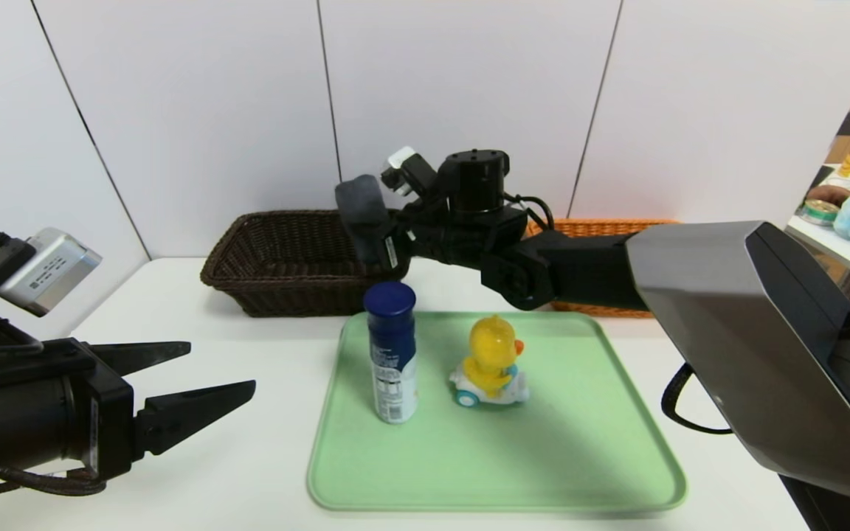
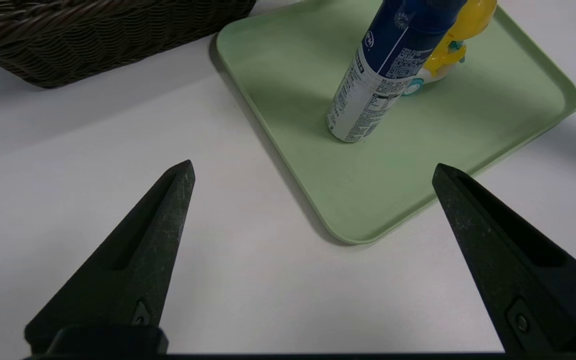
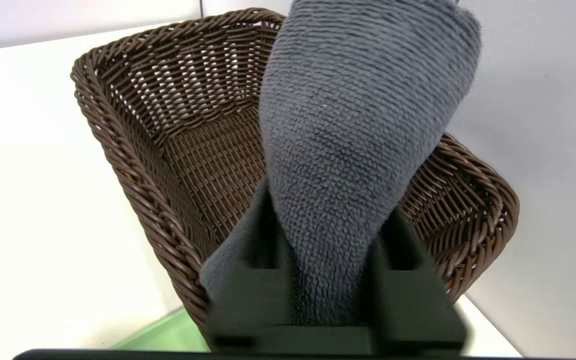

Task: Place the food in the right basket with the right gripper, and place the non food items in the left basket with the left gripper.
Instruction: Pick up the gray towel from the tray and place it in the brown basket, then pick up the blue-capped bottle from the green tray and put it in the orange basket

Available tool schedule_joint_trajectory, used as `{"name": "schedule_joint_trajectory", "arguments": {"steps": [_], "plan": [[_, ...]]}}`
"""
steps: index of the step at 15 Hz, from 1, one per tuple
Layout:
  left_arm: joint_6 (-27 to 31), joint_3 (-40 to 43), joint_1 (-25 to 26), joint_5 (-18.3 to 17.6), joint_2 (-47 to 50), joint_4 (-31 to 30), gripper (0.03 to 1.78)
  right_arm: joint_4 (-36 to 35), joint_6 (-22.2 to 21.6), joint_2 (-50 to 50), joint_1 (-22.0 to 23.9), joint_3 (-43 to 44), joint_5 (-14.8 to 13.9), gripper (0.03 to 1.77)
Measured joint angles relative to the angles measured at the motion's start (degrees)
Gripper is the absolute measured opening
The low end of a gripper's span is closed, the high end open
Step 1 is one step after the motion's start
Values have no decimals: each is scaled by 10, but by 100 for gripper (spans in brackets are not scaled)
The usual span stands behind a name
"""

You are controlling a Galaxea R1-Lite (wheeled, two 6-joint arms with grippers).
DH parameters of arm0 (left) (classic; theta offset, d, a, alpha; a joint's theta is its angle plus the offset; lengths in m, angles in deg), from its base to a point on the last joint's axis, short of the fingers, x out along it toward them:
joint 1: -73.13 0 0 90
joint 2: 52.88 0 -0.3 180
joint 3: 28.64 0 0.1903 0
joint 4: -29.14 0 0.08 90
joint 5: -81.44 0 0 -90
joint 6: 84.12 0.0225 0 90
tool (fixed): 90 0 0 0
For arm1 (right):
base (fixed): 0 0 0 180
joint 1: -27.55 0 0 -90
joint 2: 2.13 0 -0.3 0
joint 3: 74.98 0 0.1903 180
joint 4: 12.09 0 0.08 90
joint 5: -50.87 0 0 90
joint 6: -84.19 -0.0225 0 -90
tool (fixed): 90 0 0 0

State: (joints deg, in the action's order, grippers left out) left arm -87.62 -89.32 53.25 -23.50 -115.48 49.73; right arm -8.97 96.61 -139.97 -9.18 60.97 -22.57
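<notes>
Here, right tool [image 3: 329, 225] holds gray cloth [image 1: 361, 203] upright, leaning left.

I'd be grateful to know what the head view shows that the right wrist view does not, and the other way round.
Only the head view shows the blue-capped canister, the duck toy, the orange basket and the left claw, open beside the tray.

Only the right wrist view shows the woven floor of the brown basket up close and the ribbed texture of the gray cloth.

Both show that cloth at the right claw, over the brown basket, plus part of the green tray and the white wall panels.
</notes>
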Motion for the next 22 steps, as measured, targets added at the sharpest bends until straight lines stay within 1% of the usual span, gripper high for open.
{"name": "schedule_joint_trajectory", "arguments": {"steps": [2,4,6,8,12,17,19,22], "plan": [[0,0,0,0,-1,0,169,0,0,0,0,0,0,80],[0,0,0,0,-1,0,169,0,0,0,-2,0,2,101],[0,1,0,0,-1,0,169,0,-1,0,-2,0,3,118],[-1,1,0,0,-1,0,169,0,-2,1,-2,1,4,129],[-1,1,0,0,-1,0,169,1,-5,2,0,1,4,146],[-1,-1,0,0,0,-2,169,13,-21,21,17,1,3,158],[0,5,0,7,1,-17,169,51,-25,40,32,0,5,161],[-2,8,0,12,2,-28,169,115,-47,75,64,-1,2,164]]}}
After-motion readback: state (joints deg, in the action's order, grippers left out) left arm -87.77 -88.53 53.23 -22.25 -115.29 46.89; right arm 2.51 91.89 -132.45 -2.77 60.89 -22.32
